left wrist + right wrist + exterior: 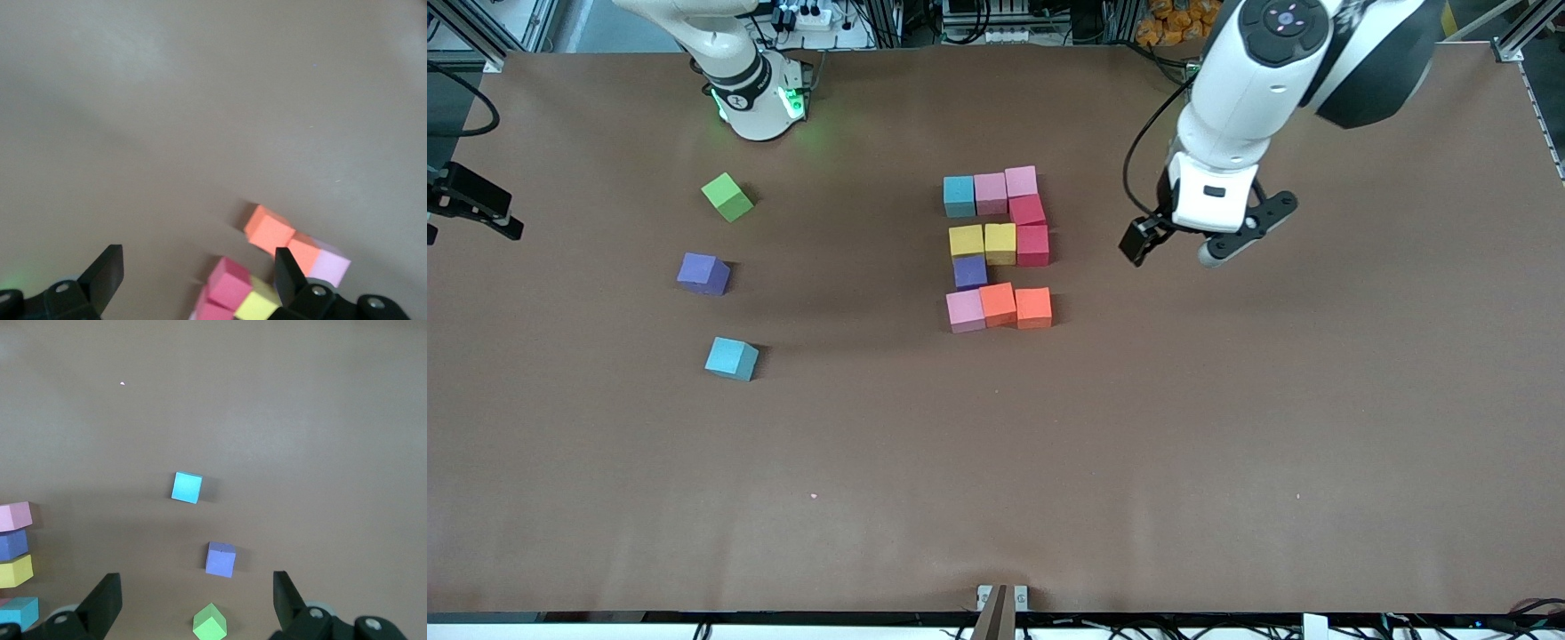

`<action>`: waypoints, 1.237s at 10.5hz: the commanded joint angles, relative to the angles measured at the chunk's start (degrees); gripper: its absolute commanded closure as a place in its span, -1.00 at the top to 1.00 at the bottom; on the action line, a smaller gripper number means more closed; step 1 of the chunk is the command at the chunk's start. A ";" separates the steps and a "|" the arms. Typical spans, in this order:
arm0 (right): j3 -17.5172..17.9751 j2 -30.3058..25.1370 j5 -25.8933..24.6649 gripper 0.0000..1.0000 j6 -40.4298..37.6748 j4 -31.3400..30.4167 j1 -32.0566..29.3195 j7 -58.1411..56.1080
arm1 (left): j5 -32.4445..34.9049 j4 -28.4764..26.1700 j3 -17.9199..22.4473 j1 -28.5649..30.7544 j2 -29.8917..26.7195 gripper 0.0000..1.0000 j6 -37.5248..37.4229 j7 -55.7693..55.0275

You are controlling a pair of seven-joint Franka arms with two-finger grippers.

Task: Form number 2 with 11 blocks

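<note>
Number 2 (998,249), frame centre: eleven blocks set edge to edge, digit apparently complete. Spare green cube (727,196), purple cube (703,274), light-blue cube (731,358) at mid-left. Left gripper (1178,244), centre-right beside the digit, spread wide, empty. Right gripper (193,603) likewise over the spares.

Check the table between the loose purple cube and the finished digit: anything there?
Nothing: front view shows bare table between the loose purple cube and the digit.

Even overhead light, soft shadows, sharp
</note>
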 commanded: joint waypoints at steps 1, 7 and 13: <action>-0.02 0.17 -0.68 1.00 -0.46 0.71 0.37 -0.80 | 2.31 3.07 -0.29 3.39 -2.79 1.00 -6.17 8.82; 0.07 0.08 -0.42 1.00 -0.37 0.71 0.38 -0.80 | 2.32 12.40 -0.64 14.91 -4.11 1.00 -19.98 25.62; 0.07 0.17 -0.59 1.00 -0.72 0.71 0.29 -0.71 | -4.10 12.41 -0.56 29.60 -5.18 1.00 -21.04 47.88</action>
